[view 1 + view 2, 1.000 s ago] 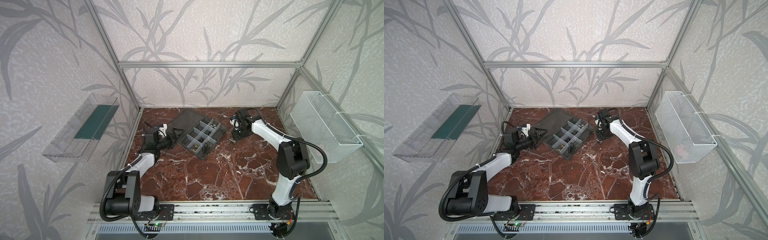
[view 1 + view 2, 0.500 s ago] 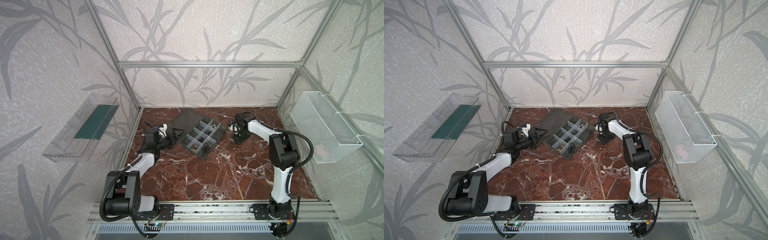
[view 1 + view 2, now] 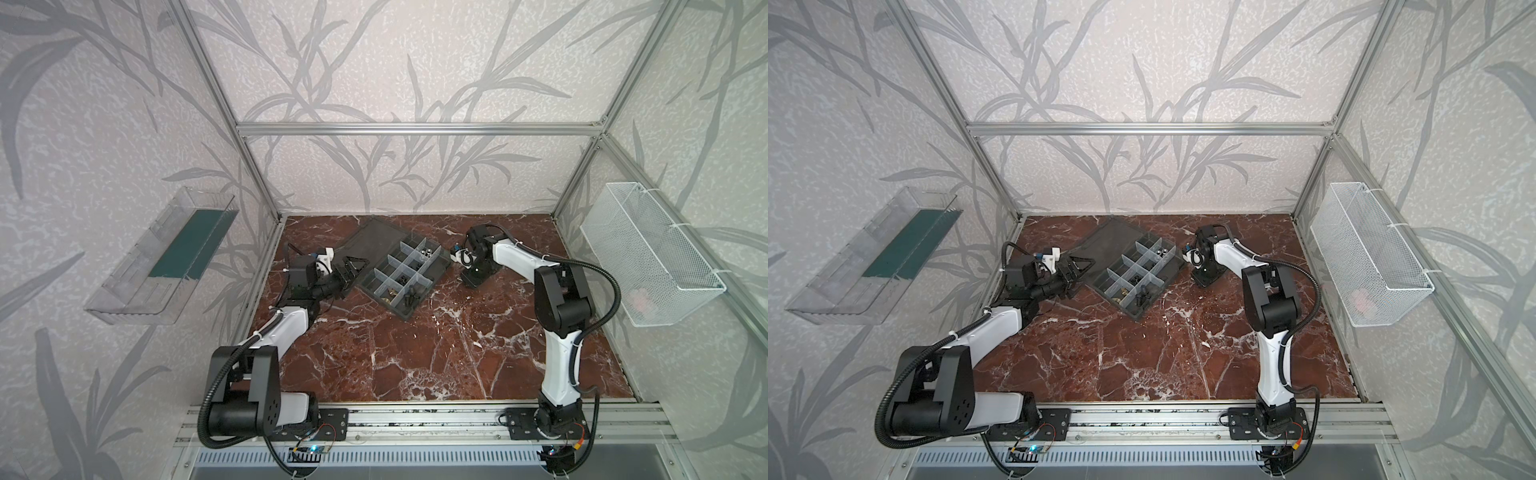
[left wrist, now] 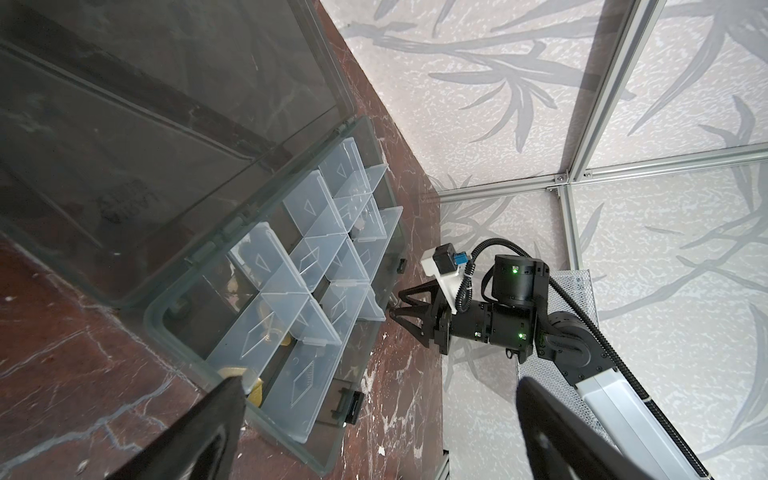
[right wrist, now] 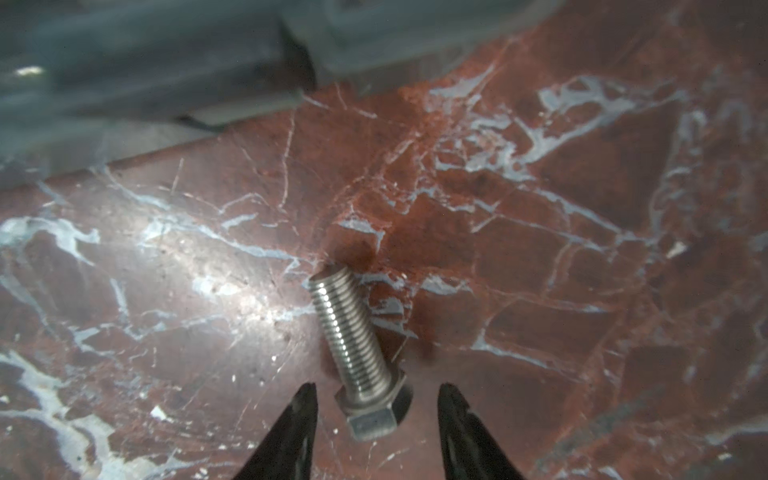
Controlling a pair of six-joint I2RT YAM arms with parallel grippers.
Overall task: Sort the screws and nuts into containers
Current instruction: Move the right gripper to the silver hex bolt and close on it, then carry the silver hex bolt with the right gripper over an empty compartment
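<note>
A silver hex-head screw (image 5: 353, 345) lies flat on the red marble. My right gripper (image 5: 376, 392) is open, its two black fingertips on either side of the screw's head with a gap on each side. In both top views that gripper (image 3: 471, 279) points down just right of the dark grey organizer box (image 3: 442, 266). Its containers hold silver nuts (image 3: 426, 252), brass nuts (image 3: 388, 296) and dark screws (image 3: 409, 297). My left gripper (image 3: 353, 266) hovers at the box's left side, open and empty (image 4: 379, 381).
The box's flat lid (image 3: 374, 241) lies open toward the back wall. A clear wall bin (image 3: 162, 257) hangs on the left and a white wire basket (image 3: 648, 257) on the right. Aluminium frame posts edge the marble floor (image 3: 415, 353).
The right arm's elbow has swung inward and back while its gripper came down low beside the box. The left arm has not moved.
</note>
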